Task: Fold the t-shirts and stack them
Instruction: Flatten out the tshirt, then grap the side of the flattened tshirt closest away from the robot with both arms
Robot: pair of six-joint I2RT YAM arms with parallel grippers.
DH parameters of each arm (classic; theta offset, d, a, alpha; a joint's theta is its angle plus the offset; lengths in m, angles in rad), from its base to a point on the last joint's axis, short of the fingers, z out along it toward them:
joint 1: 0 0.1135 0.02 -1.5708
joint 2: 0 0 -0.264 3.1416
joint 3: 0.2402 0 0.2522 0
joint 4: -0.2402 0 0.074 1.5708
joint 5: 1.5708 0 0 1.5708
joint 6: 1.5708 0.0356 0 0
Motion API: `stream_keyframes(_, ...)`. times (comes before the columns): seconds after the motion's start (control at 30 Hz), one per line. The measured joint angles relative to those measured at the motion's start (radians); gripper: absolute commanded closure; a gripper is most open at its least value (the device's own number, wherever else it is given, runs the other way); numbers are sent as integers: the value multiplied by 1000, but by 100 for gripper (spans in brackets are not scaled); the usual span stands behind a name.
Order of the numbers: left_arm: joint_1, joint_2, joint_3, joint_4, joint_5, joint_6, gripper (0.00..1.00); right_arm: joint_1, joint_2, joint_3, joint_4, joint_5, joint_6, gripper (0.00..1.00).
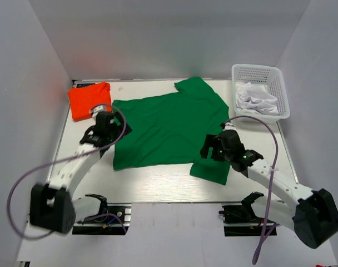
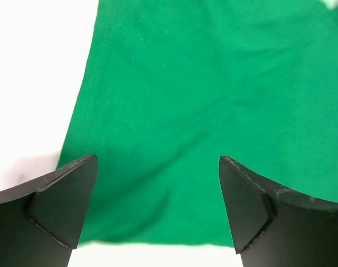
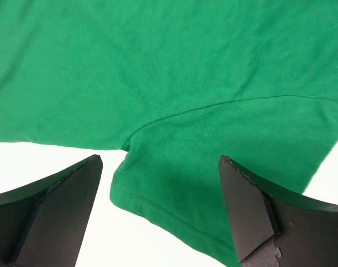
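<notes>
A bright green t-shirt (image 1: 169, 125) lies spread flat across the middle of the white table. An orange-red t-shirt (image 1: 89, 100) lies folded at the back left. My left gripper (image 1: 109, 129) hovers open and empty over the green shirt's left edge; the left wrist view shows the cloth (image 2: 213, 100) between the spread fingers (image 2: 69, 206). My right gripper (image 1: 209, 149) hovers open and empty over the near right sleeve (image 3: 202, 167), its hem between the fingers (image 3: 244, 214).
A white lattice basket (image 1: 280, 89) with crumpled white cloth (image 1: 257, 99) stands at the back right. White walls enclose the table on the left, back and right. Bare table (image 1: 158, 183) shows along the near edge.
</notes>
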Motion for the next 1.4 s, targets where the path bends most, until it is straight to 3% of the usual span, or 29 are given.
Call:
stream_keyframes(0.1,-4,-223,-80,-68,-34,-79,0,0,-68,3,-43,40,27,10)
stream_keyframes(0.23,-4,-377,-263,-163,-47,-174,3,0,-159,0,-120,105,59,10)
stream_keyframes(0.37,-4,-380,-402,-249,-15,-235,21,-1,-221,0,-187,145,77,10)
stream_keyframes(0.43,-4,-387,-414,-246,0,-253,29,0,-226,-1,-219,148,85,10)
stream_keyframes(0.53,-4,-365,-414,-240,3,-269,33,-1,-221,-18,-259,141,103,10)
stream_keyframes(0.67,-3,-341,-415,-221,-13,-286,51,0,-196,-61,-304,104,134,10)
stream_keyframes(0.93,1,-291,-406,-198,-53,-292,59,1,-182,-131,-399,18,214,12)
stream_keyframes(0.97,1,-278,-399,-203,-55,-291,63,1,-182,-132,-405,11,221,12)
stream_keyframes(1.1,4,-200,-370,-159,-89,-295,98,1,-165,-132,-400,0,234,15)
stream_keyframes(1.13,5,-179,-360,-145,-97,-296,100,1,-156,-132,-388,0,235,18)
stream_keyframes(1.2,5,-157,-352,-127,-109,-292,100,1,-135,-129,-360,-3,232,33)
stream_keyframes(1.23,5,-154,-352,-122,-111,-291,100,2,-122,-129,-340,-3,230,72)
stream_keyframes(1.27,5,-153,-351,-119,-114,-291,100,2,-109,-127,-320,-4,223,97)
stream_keyframes(1.4,4,-163,-352,-120,-114,-279,100,2,-79,-132,-284,-18,221,100)
